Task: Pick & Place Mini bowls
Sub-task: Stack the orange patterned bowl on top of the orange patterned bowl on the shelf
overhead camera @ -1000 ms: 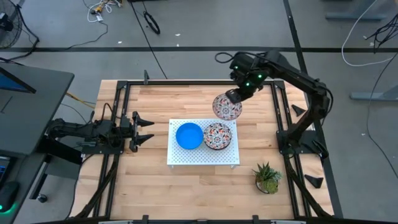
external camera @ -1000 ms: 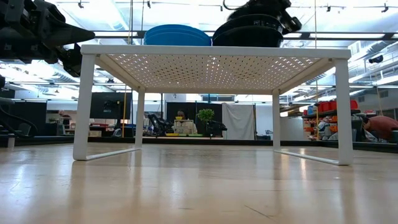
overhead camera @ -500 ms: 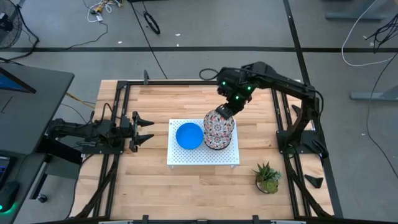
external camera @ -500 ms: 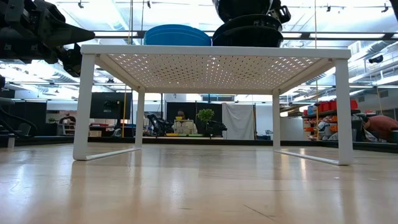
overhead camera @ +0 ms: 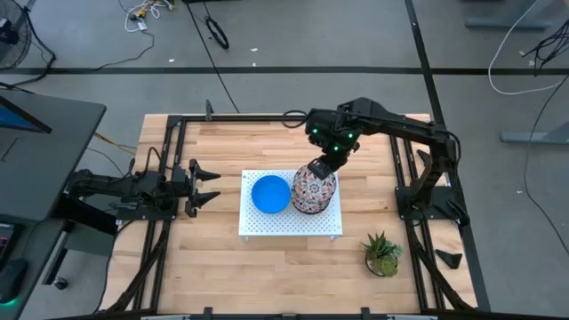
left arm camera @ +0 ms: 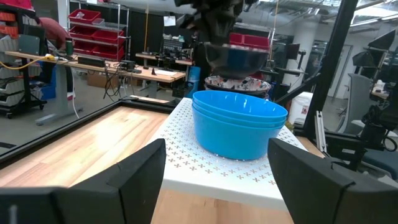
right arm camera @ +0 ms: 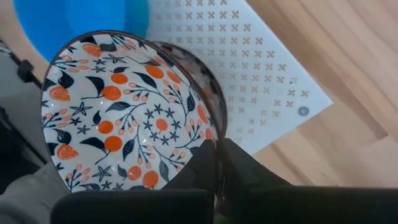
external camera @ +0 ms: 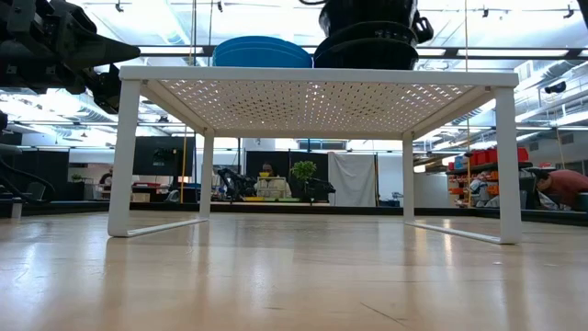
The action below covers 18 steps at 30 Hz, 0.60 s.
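High view: my right gripper (overhead camera: 322,168) is over the white perforated board (overhead camera: 290,226) at table centre, clamped on the rim of a floral bowl (overhead camera: 313,187). The bowl is tilted and sits directly over the floral stack position on the board's right half. The blue bowl stack (overhead camera: 270,194) is on the board's left half, just beside the floral one. My left gripper (overhead camera: 208,185) is parked on the table's left side, fingers spread, nothing between them, well apart from the board. A small potted plant (overhead camera: 382,253) stands near the table's front right corner.

Low view: the board (external camera: 312,75) stands raised on legs. The blue stack (external camera: 262,51) is on top at left; dark bowl silhouettes (external camera: 366,46) at right, with my right gripper coming in from above them. Can't tell from here whether the held bowl touches the one under it. Left arm (external camera: 55,51) is at upper left.

Left wrist view: both left fingers (left arm camera: 140,171) wide apart, empty. The blue stack (left arm camera: 238,124) is on the board (left arm camera: 186,168) straight ahead; behind it a floral bowl (left arm camera: 237,82) rests on the board, with another bowl (left arm camera: 235,57) held above it by the right arm.

Right wrist view: my right fingers (right arm camera: 208,163) pinch the rim of the floral bowl (right arm camera: 127,118), its inside pattern facing the camera. A second rim shows just behind it. Blue bowl (right arm camera: 81,18) and board (right arm camera: 264,81) lie beyond.
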{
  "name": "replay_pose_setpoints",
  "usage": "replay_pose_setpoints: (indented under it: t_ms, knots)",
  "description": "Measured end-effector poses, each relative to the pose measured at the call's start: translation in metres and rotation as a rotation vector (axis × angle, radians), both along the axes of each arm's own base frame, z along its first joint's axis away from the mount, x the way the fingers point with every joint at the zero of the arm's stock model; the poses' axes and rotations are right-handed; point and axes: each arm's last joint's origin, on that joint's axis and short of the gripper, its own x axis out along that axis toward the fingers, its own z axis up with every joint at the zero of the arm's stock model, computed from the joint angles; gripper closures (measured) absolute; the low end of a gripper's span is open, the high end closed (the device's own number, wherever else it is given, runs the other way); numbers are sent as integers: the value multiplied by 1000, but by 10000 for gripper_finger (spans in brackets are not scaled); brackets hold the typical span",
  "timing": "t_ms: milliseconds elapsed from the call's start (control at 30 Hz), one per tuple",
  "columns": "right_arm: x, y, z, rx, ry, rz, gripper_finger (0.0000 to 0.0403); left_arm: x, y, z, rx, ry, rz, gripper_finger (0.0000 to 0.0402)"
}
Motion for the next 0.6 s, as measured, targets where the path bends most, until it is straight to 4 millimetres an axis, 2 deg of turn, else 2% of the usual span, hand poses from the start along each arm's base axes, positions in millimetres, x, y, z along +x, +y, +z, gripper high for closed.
replay_pose_setpoints:
  t_ms: [600]
  knots:
    - [18,12,-34,-42,-24,62,392,0,0,0,0,0,0,113]
